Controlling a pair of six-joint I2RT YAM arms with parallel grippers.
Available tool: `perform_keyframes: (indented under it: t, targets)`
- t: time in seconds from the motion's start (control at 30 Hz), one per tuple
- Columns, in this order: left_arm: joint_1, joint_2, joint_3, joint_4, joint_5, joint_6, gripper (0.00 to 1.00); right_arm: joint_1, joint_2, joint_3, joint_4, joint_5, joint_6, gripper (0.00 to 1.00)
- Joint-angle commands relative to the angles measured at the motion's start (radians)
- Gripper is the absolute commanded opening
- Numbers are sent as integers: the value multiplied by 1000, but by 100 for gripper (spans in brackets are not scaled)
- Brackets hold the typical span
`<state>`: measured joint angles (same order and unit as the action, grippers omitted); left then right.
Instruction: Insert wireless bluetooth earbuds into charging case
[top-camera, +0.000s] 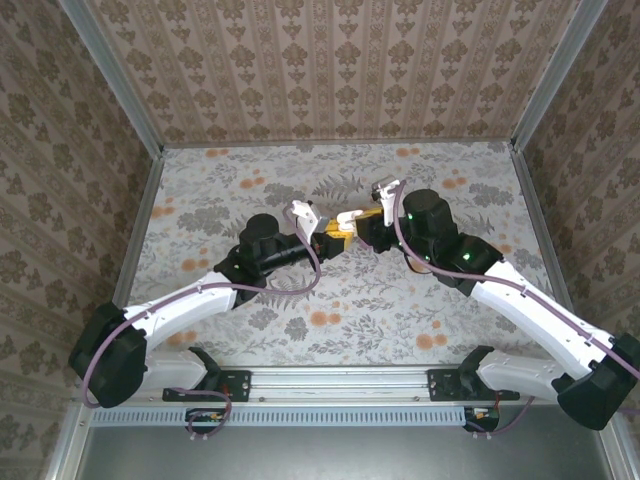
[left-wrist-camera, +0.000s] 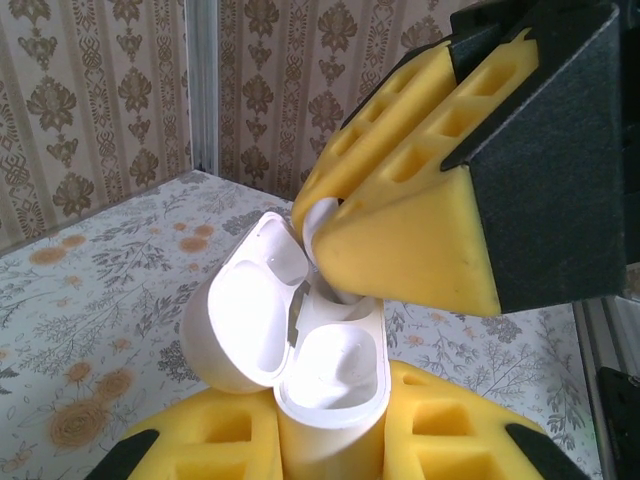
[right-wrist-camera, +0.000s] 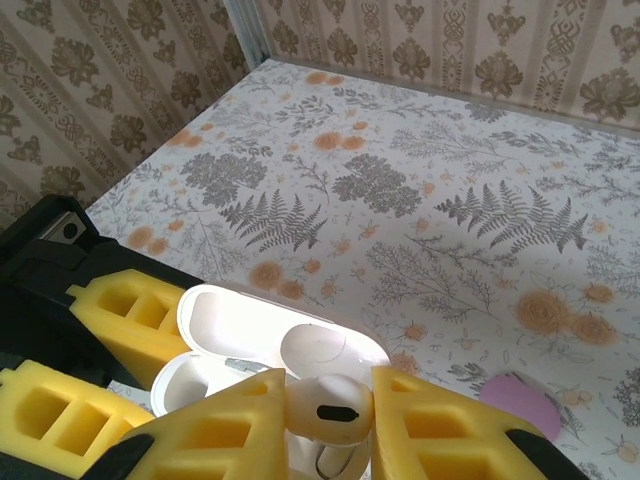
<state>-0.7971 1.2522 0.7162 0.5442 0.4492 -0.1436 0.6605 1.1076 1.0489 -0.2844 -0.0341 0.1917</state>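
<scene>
The white charging case (left-wrist-camera: 335, 385) stands upright between my left gripper's (left-wrist-camera: 330, 445) yellow fingers, which are shut on its body. Its lid (left-wrist-camera: 245, 320) hangs open to the left. My right gripper (right-wrist-camera: 325, 415) is shut on a white earbud (right-wrist-camera: 325, 405), pinched between its yellow pads right above the case's open top (right-wrist-camera: 185, 385). In the left wrist view the right gripper's fingers (left-wrist-camera: 400, 240) come down from the upper right, and the earbud's white stem (left-wrist-camera: 320, 225) reaches into the far socket. The near socket (left-wrist-camera: 335, 365) is empty. In the top view both grippers (top-camera: 330, 238) (top-camera: 358, 217) meet mid-table.
A pink rounded object (right-wrist-camera: 520, 402) lies on the floral tabletop (right-wrist-camera: 450, 200) below my right gripper. Patterned walls with metal corner posts (left-wrist-camera: 203, 90) enclose the table on three sides. Both arms (top-camera: 200, 295) (top-camera: 520, 295) stretch in from the near edge.
</scene>
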Motion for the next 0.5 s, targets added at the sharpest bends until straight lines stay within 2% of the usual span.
perform_keyframes:
  t: [0.0,0.47]
  targets:
    - [8,-11,38,52,-12,-15,16,-1,-23,-19,-15,-42,-10,25]
    - [8,-12,44,43,3,1,16,-3,-26,-6,-28,-75,6,38]
